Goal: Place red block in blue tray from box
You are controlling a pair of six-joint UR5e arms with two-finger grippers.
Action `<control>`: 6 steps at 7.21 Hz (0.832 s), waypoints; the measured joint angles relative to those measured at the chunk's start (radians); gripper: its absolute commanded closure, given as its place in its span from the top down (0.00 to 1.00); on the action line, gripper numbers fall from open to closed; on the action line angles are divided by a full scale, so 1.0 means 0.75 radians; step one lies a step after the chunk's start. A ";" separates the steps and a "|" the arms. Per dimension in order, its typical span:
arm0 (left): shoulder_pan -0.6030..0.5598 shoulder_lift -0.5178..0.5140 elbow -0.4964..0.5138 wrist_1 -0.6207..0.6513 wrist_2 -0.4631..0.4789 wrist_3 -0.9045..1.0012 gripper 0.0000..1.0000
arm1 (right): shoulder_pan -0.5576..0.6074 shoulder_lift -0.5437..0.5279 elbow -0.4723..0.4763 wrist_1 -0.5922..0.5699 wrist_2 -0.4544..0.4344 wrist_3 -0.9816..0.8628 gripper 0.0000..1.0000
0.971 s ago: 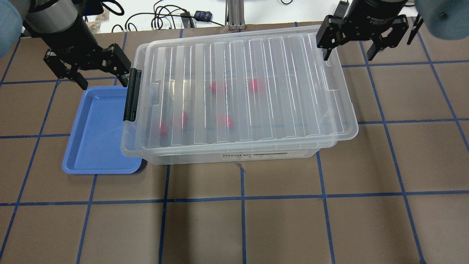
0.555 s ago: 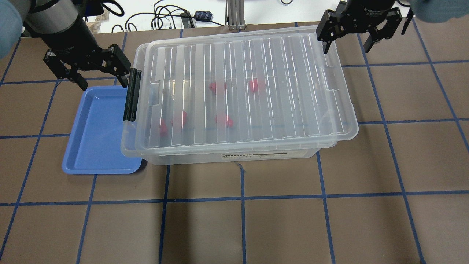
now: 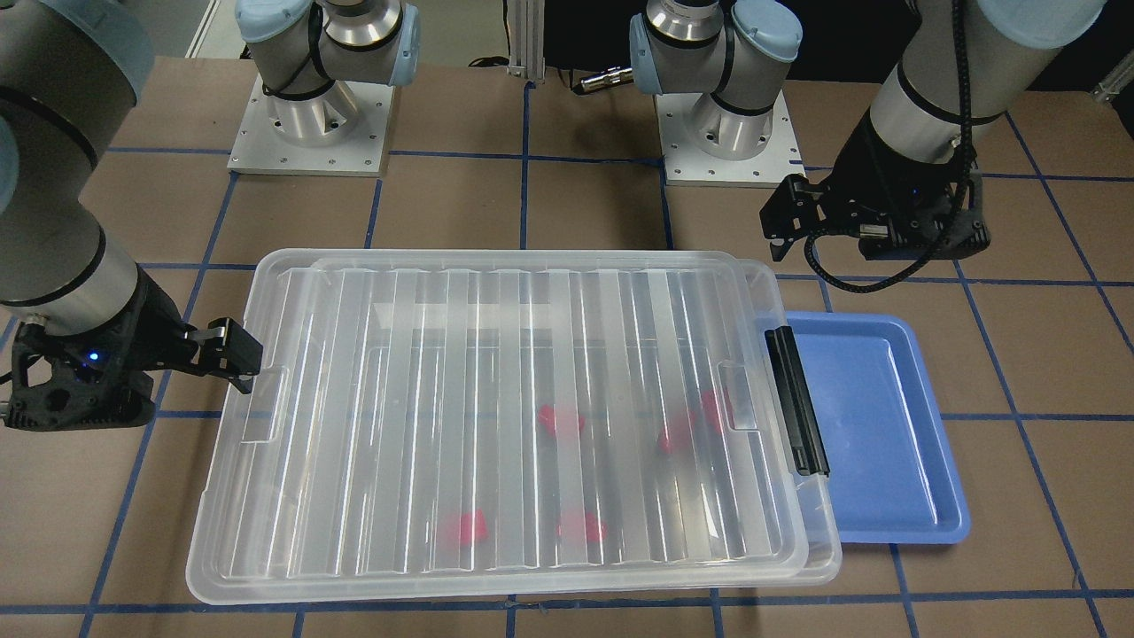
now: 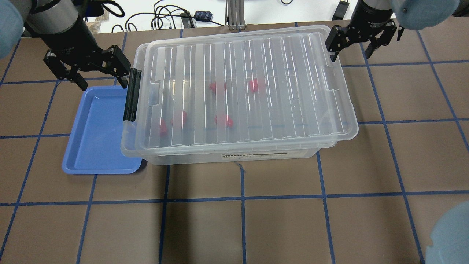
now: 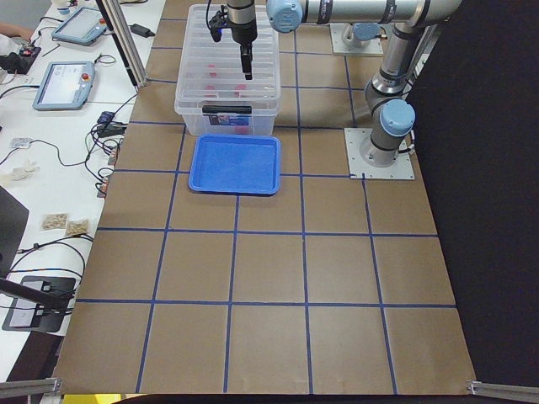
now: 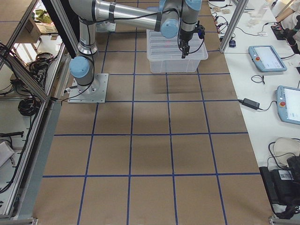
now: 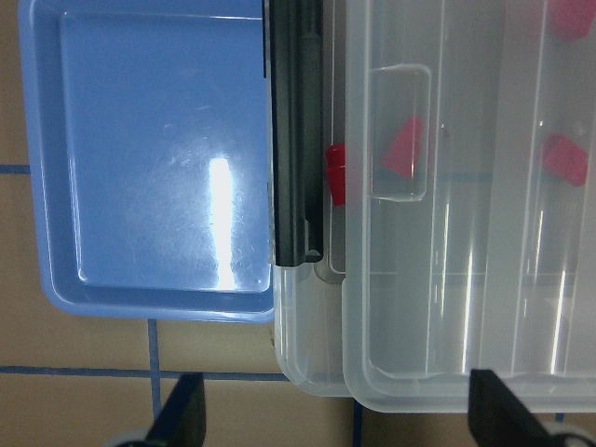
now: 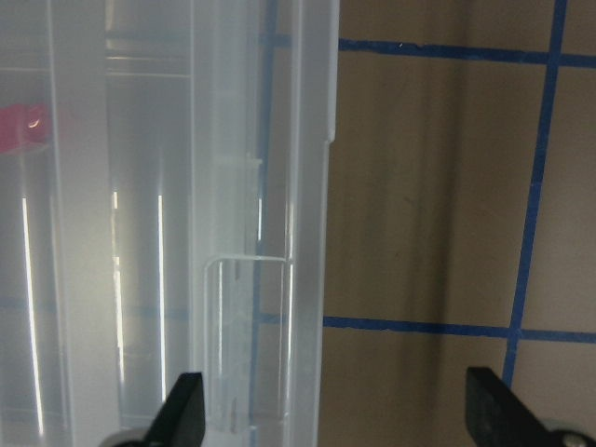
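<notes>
The right hand (image 4: 350, 55) has dropped lower by the far corner of the box (image 4: 238, 91), spread wide. The left hand (image 4: 104, 82) stayed over the blue tray (image 4: 95, 146), spread wide. The red block (image 4: 224, 120) lies with 4 others inside the box, its lid askew. Brown desk (image 4: 285, 227), blue lines (image 4: 242, 198), wires (image 4: 161, 18) behind.
</notes>
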State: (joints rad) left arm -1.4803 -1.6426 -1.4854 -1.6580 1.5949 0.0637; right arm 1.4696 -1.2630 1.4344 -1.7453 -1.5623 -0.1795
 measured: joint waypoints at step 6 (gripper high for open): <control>0.000 0.002 -0.032 0.019 -0.006 -0.001 1.00 | -0.115 0.007 0.204 -0.293 0.008 -0.207 1.00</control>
State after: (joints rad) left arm -1.4803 -1.6413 -1.5091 -1.6439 1.5903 0.0631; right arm 1.3830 -1.2580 1.5874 -1.9648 -1.5566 -0.3345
